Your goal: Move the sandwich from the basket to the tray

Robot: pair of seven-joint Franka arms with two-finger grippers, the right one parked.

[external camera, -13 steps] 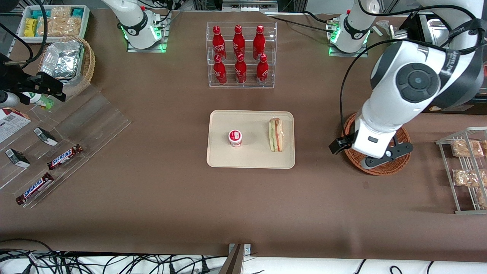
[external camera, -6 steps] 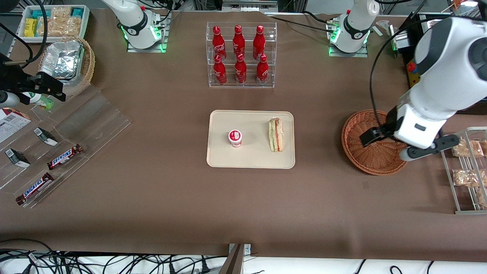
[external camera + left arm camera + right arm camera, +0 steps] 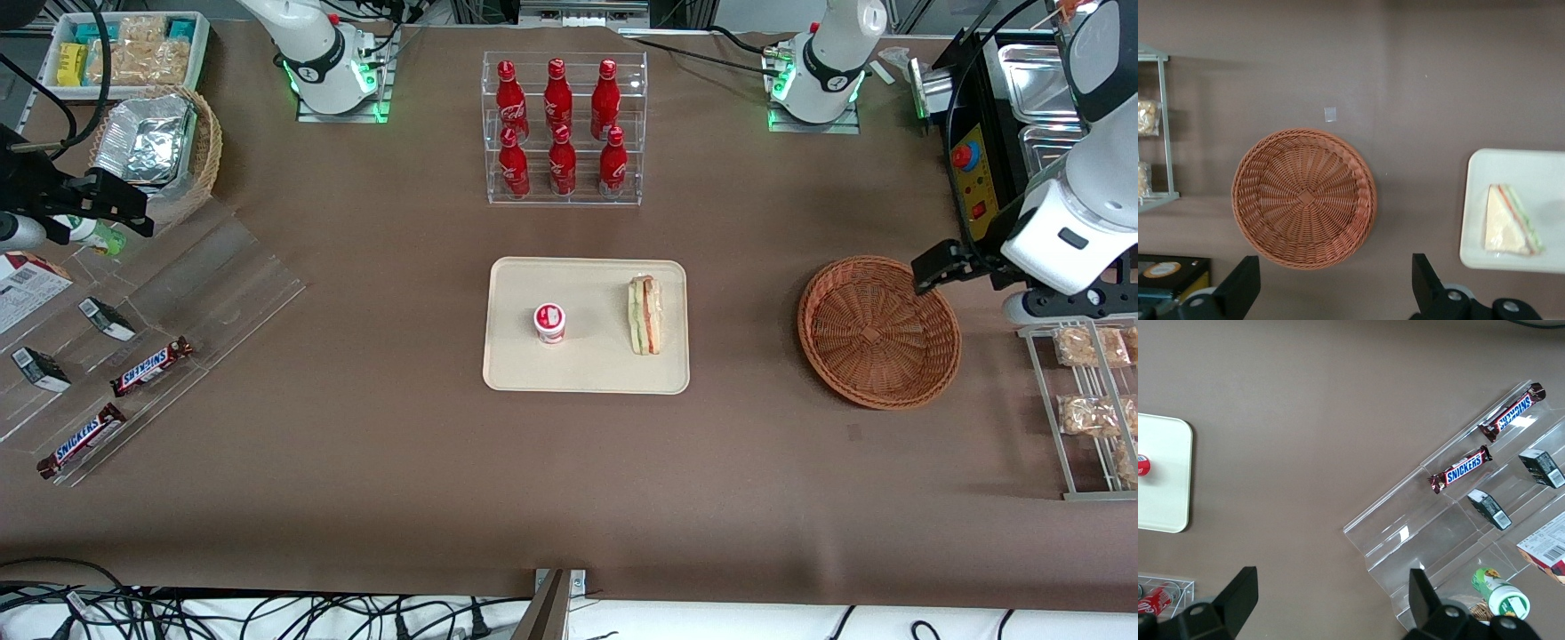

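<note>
Front view: a wide brown bench (image 3: 569, 498) fills the frame, with a cream rectangular tray (image 3: 587, 369) lying flat near its centre. At three o'clock from the tray, well apart from it and toward the working arm's end of the bench, sits the round reddish-brown wicker basket (image 3: 878, 332), its woven inside bare. The left arm's claw (image 3: 975, 286) hangs in the air at about two o'clock from the basket, just outside its rim and touching nothing. In the left wrist view its two dark fingers (image 3: 1245, 280) stand spread wide with nothing between them, and the basket and part of the tray show beneath them. The sandwich (image 3: 645, 315), a triangular wedge with red, green and yellow layers, lies on the tray close to the rim at the tray's three o'clock edge. A small red-and-white cup (image 3: 549, 322) stands on the same tray at nine o'clock from the sandwich, clearly apart from it. Judging from this layout, no transfer shows and the step in hand is the retreat. The next move seems to call only for carrying the arm clear of the basket, with no grasp needed.
</note>
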